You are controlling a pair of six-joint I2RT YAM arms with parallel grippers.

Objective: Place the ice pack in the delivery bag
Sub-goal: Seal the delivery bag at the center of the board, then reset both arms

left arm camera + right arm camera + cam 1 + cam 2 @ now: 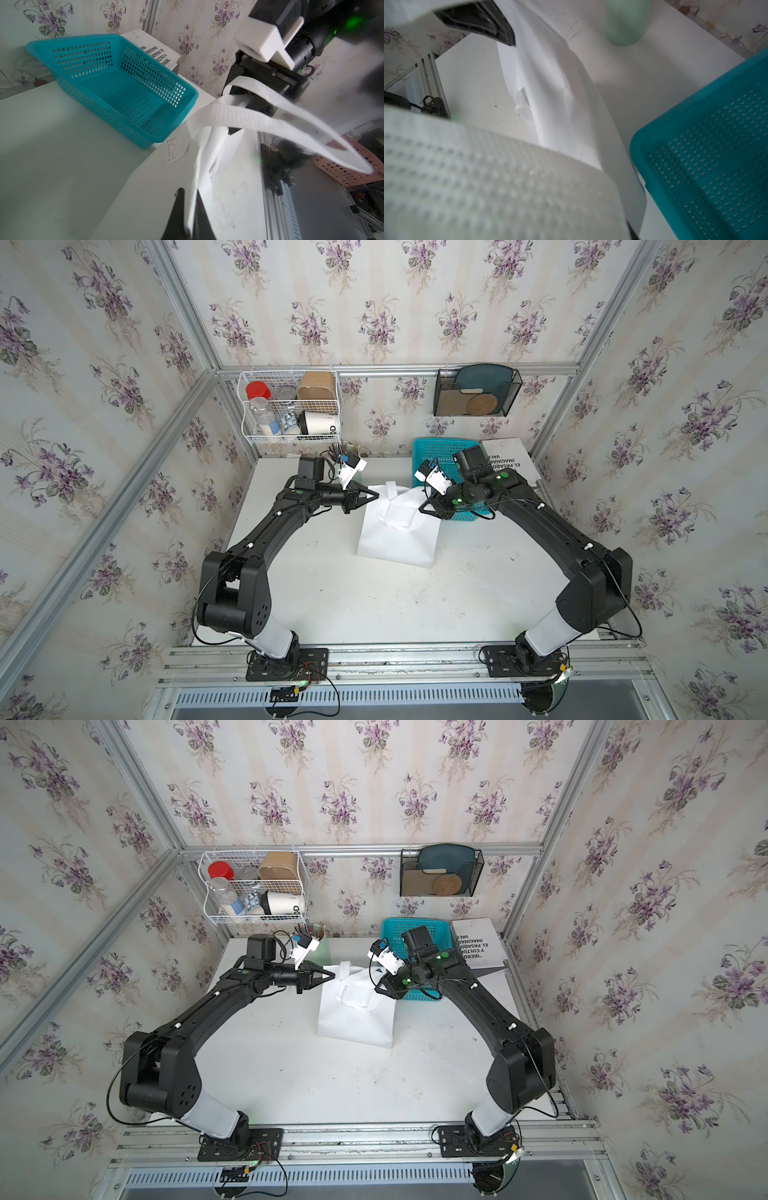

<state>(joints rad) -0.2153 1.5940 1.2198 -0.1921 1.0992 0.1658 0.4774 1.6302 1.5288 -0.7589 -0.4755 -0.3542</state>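
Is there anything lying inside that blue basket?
No, the left wrist view looks straight into the blue basket, and its holed floor is bare from wall to wall.

Counter [353, 601]: white, scuffed.
Blue basket [116, 87]: plastic mesh, at the back of the counter.
Booklet [505, 452]: white with black print, just beside the blue basket.
Green cup [625, 22]: by the back wall.
Wire basket [291, 439]: wall-hung, holding a red-lidded jar [257, 390] and a brown container [316, 391].
Black rack [505, 400]: wall-hung, holding a woven coaster [482, 405].

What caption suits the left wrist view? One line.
Left gripper pinches an edge of the delivery bag beside the empty blue basket.
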